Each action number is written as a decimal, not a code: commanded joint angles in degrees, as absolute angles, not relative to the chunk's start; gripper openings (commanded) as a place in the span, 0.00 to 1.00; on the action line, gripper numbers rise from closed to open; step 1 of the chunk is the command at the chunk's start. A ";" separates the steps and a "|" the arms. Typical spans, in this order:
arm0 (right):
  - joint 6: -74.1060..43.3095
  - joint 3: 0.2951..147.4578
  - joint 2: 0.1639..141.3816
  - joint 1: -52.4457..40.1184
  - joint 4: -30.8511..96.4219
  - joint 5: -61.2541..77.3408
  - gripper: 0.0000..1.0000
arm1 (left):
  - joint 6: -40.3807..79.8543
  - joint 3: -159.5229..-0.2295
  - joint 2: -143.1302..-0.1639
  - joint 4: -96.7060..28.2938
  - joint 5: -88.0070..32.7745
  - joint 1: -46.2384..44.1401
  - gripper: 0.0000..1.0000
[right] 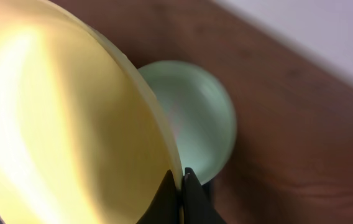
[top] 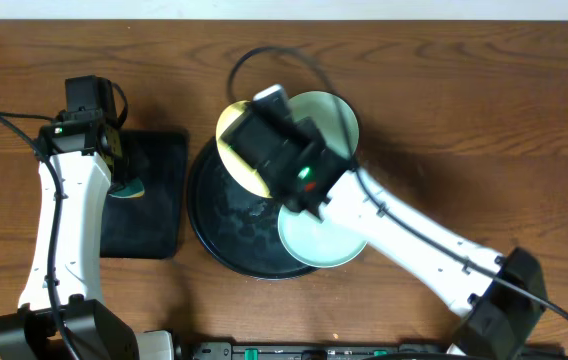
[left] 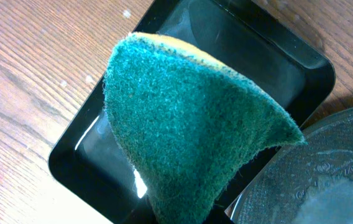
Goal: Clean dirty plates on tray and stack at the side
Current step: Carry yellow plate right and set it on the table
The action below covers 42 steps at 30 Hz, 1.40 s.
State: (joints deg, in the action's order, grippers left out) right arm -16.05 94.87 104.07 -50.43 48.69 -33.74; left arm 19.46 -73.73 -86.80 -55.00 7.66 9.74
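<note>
My right gripper (right: 180,182) is shut on the rim of the pale yellow plate (right: 58,124) and holds it tilted on edge above the round black tray (top: 226,225). The yellow plate shows in the overhead view (top: 232,140), partly under my right wrist. One mint plate (top: 332,112) lies at the tray's far right edge; it also shows in the right wrist view (right: 195,115). The other mint plate (top: 316,240) lies at the tray's near right edge, under my right arm. My left gripper (top: 122,178) is shut on a green sponge (left: 189,124), held over the rectangular tray.
A smaller rectangular black tray (top: 154,215) lies left of the round tray, almost touching it; it also shows in the left wrist view (left: 270,56). The round tray's rim is in that view's lower right corner (left: 325,180). Cables loop over the table's far side.
</note>
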 commanded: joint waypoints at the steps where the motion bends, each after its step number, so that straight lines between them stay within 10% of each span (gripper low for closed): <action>1: -18.63 95.68 100.90 -43.44 49.23 -11.40 0.01 | 18.94 -73.28 -86.80 -54.68 8.14 9.96 0.08; 20: -12.40 86.30 97.51 2.50 63.22 8.40 0.01 | 18.94 -73.28 -86.80 -54.57 8.14 9.96 0.08; 35: -9.78 58.54 97.51 10.57 38.68 8.43 0.02 | 18.92 -73.28 -86.80 -53.12 8.14 9.96 0.08; 42: -9.74 59.42 97.51 10.90 36.64 11.05 0.47 | 18.92 -73.28 -86.80 -52.18 8.14 9.96 0.08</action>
